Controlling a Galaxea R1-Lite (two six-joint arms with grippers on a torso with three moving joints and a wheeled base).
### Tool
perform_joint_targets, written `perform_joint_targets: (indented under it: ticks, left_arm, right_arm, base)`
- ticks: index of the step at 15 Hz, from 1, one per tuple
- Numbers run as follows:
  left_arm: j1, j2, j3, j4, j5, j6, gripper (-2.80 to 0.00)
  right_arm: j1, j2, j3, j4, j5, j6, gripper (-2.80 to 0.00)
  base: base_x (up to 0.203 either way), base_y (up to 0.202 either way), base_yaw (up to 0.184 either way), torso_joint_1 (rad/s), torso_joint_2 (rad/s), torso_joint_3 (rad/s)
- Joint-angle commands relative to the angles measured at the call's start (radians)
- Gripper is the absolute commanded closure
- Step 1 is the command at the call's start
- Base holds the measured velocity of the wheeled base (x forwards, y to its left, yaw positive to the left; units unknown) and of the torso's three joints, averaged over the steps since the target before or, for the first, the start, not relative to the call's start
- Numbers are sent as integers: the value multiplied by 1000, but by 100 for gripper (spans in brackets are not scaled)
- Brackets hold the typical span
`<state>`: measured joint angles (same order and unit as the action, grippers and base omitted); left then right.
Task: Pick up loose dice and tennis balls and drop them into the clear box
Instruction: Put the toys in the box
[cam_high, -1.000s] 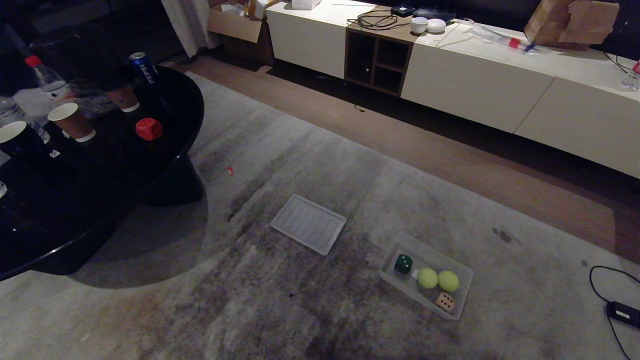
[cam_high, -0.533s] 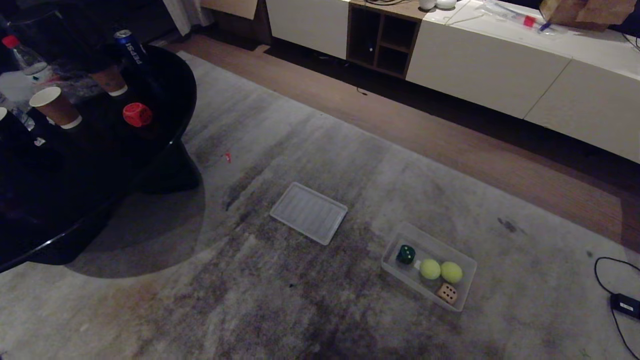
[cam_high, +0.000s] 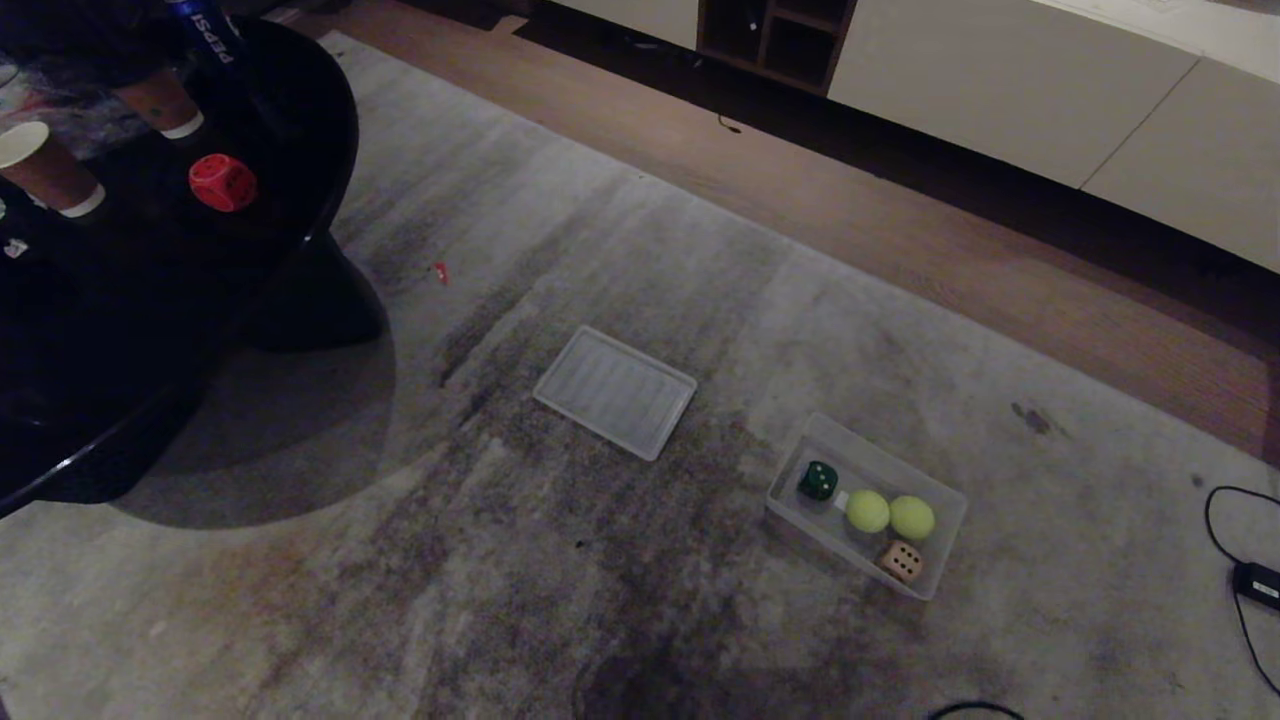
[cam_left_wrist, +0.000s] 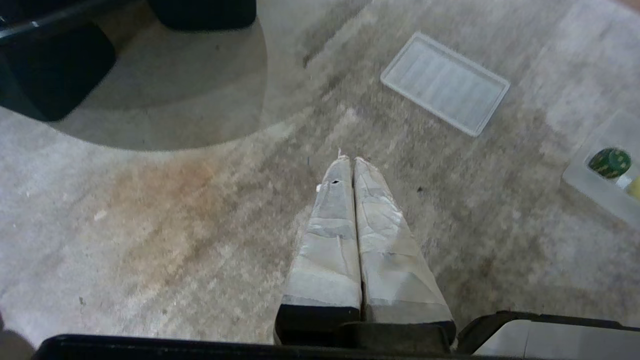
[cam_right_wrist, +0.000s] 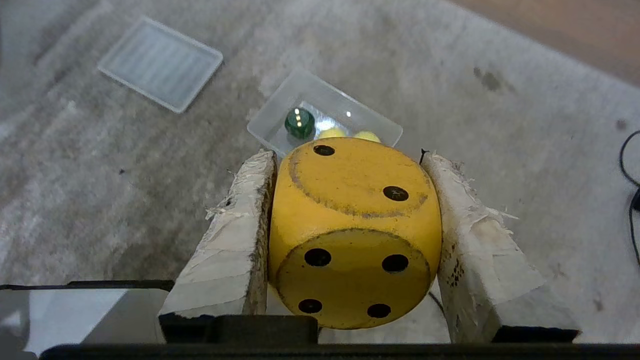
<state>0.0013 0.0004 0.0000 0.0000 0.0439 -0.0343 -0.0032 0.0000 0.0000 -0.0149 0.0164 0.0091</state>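
Note:
My right gripper (cam_right_wrist: 348, 154) is shut on a yellow die (cam_right_wrist: 350, 225) with black pips, high above the carpet. Beyond it on the floor stands the clear box (cam_right_wrist: 350, 107), (cam_high: 830, 428). Inside it lie a dark green die (cam_high: 817, 480), two tennis balls (cam_high: 867, 511) (cam_high: 912, 517) and a tan die (cam_high: 901, 561). A red die (cam_high: 222, 182) rests on the black round table (cam_high: 150, 330) at the left. My left gripper (cam_left_wrist: 351, 160) hangs shut and empty over bare carpet. Neither arm shows in the head view.
A flat ribbed clear panel (cam_high: 615, 391) lies on the carpet left of the box. Paper cups (cam_high: 40, 165) and a blue can (cam_high: 205, 25) crowd the table. A black cable with an adapter (cam_high: 1258, 580) lies at the right edge. A white cabinet (cam_high: 1000, 80) lines the far wall.
The head view has tipped downward, so the whole scene has slid up the picture and most of the cabinet top has left it. No object has moved on the floor or table.

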Motion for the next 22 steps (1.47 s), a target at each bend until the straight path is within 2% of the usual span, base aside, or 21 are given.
perform_joint_targets:
  ticks: [1, 22]
  left_arm:
    - [0, 1, 2, 0, 1, 1, 0]
    - [0, 1, 2, 0, -4, 14, 0]
  right_arm:
    - [0, 2, 5, 0, 0, 0, 0]
    - [0, 2, 5, 0, 0, -1, 0]
  base:
    - [0, 0, 0, 5, 2, -195]
    - [0, 0, 0, 2, 1, -196]
